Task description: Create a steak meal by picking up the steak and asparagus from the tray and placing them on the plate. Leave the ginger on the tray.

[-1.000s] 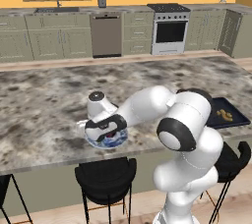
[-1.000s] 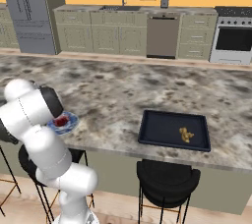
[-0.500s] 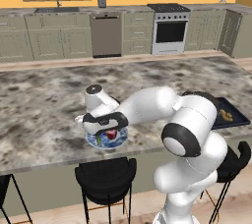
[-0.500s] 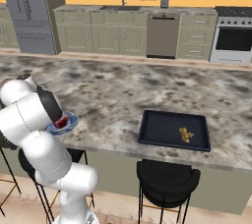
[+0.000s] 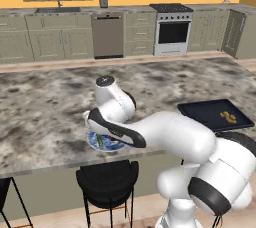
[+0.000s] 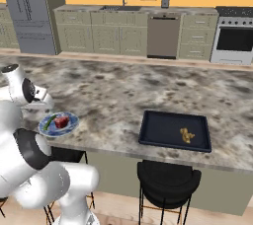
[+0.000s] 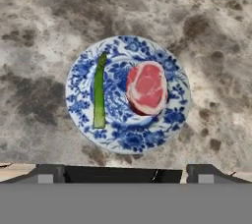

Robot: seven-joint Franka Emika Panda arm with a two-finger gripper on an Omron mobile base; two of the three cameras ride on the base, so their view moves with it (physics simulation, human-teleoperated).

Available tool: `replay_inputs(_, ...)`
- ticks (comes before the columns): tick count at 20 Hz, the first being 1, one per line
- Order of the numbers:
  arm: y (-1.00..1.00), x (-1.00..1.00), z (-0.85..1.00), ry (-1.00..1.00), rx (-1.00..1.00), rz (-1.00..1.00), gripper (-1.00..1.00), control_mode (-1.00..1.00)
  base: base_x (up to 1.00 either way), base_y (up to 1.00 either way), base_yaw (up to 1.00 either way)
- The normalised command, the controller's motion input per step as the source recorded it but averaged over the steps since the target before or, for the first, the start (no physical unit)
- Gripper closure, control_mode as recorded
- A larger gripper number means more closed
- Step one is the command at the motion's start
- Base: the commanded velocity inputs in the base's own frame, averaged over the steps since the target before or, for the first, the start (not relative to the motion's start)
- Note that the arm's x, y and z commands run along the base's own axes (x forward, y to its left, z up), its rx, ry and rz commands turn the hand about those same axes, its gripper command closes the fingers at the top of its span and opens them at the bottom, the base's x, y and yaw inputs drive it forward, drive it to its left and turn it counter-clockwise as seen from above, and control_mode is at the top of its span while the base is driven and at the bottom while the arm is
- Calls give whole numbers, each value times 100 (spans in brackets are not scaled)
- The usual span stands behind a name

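Note:
The blue-and-white plate (image 7: 170, 120) lies on the marbled counter straight below my hand. On it the red steak (image 7: 146, 88) rests beside the green asparagus (image 7: 100, 90), the two a little apart. My gripper (image 7: 125, 175) hangs above the plate, open, its fingertips (image 7: 49, 174) spread wide with nothing between them. From the right base camera the plate (image 6: 70, 125) sits near the counter's front edge with the steak (image 6: 62, 121) and asparagus (image 6: 48, 123) on it. Farther right, the dark tray (image 6: 163, 128) holds just the yellow-tan ginger (image 6: 187, 135).
Black bar stools (image 6: 168, 179) stand under the counter's front edge. My white arm (image 5: 165, 134) arches over the plate (image 5: 112, 146) and hides part of it. In that view the tray (image 5: 205, 112) lies at the right. Cabinets, a dishwasher and an oven line the far wall.
My hand has risen from just over the plate to well above it. The steak and asparagus stay lying on the plate; tray and ginger have not moved.

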Motion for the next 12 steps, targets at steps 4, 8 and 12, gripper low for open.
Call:
replay_inputs(4,-82,-65,46,-13,9,0,-100,-100,0,0,0)
replay_inputs(8,-88,-23,45,-5,14,0,-100,-100,0,0,0)
replay_inputs(12,-62,0,30,0,13,0,-100,-100,0,0,0)
